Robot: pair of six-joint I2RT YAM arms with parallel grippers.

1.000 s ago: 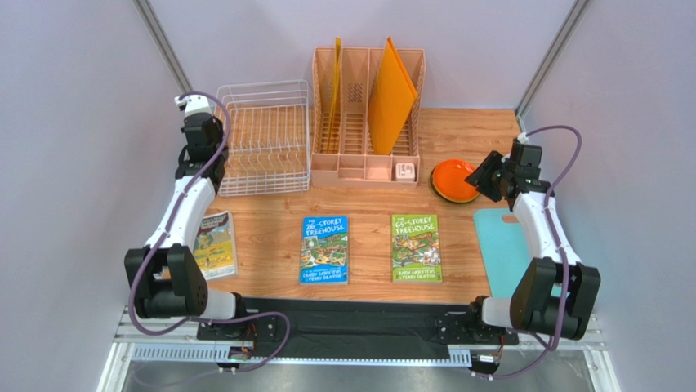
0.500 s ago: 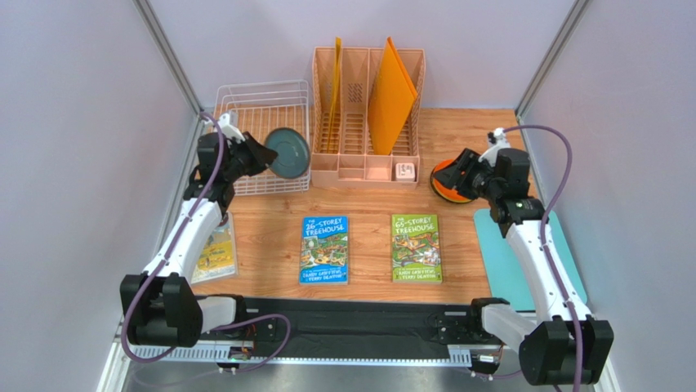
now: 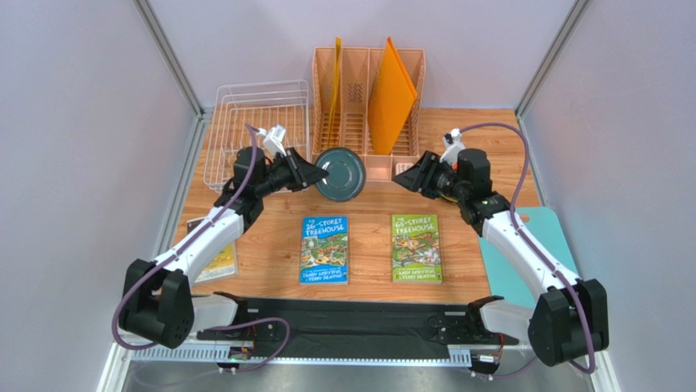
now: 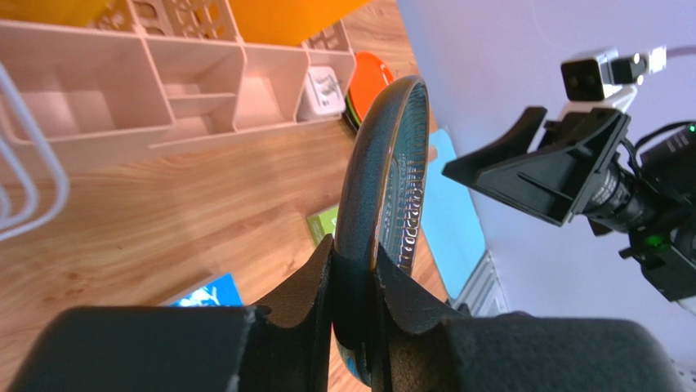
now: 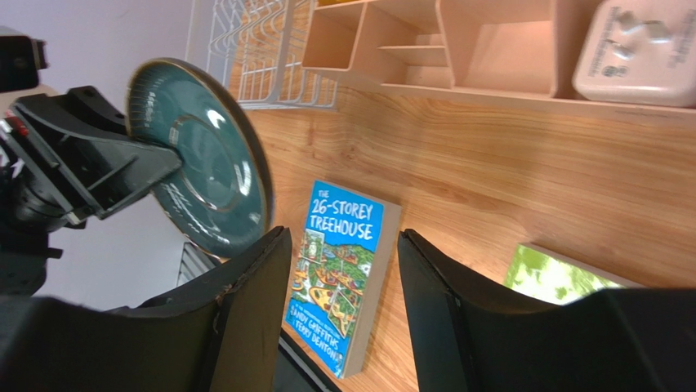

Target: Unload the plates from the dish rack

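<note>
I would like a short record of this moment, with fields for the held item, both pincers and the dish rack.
held item: dark teal plate, on edge, above the table, in front of the peach organizer
left pincer: shut on the plate's rim
right pincer: open, empty, pointing at the plate, apart from it
dish rack: white wire, no plate visible inside

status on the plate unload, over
Left gripper shut on the plate, held on edge in mid-air. Right gripper open, facing it, not touching. Rack shows no plates. Nothing in the way between the grippers.
</note>
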